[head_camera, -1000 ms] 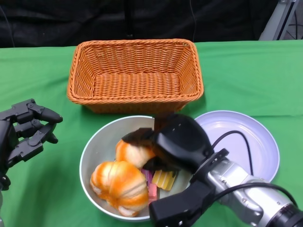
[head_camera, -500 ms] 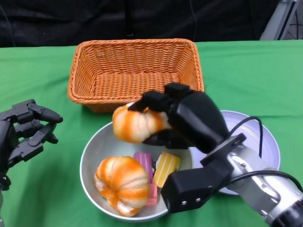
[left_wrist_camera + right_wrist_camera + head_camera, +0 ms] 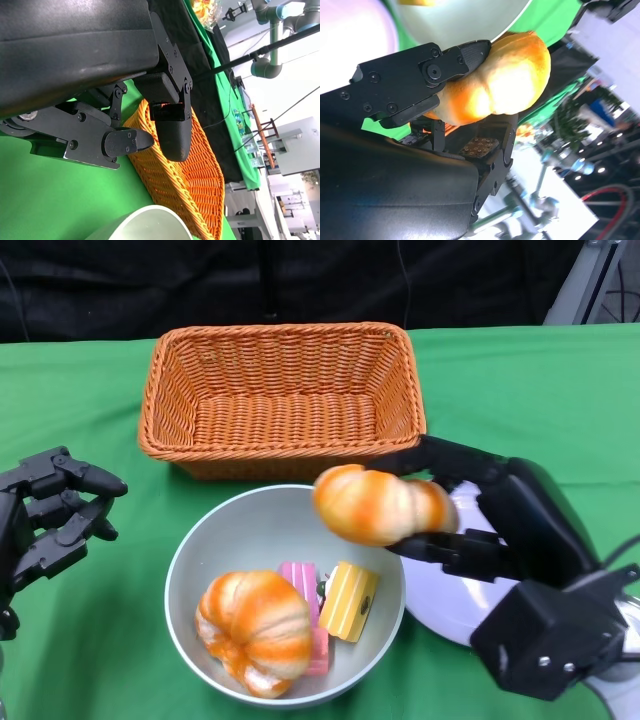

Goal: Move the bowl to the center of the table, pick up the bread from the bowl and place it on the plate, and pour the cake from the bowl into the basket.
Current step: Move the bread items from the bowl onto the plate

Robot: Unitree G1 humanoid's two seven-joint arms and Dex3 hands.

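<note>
My right hand (image 3: pixel 500 525) grips an orange-striped bread roll (image 3: pixel 378 504), lifted above the right rim of the grey bowl (image 3: pixel 215 540), next to the pale plate (image 3: pixel 450 600). The right wrist view shows the same roll (image 3: pixel 500 82) pinched between black fingers (image 3: pixel 420 72). A second bread roll (image 3: pixel 255 628) lies in the bowl beside pink and yellow cake slices (image 3: pixel 335 605). The wicker basket (image 3: pixel 283 395) stands behind the bowl. My left hand (image 3: pixel 50 520) hovers closed at the far left, holding nothing, apart from the bowl.
Green cloth (image 3: pixel 520 390) covers the table, with a black backdrop behind. The left wrist view shows the basket (image 3: pixel 185 170) and the bowl's rim (image 3: pixel 145 220) beyond my left hand's fingers (image 3: pixel 172 125).
My right hand lifted one bread roll out of the bowl and carried it right, toward the plate. The cake slices and other roll are now uncovered. The left hand stayed put.
</note>
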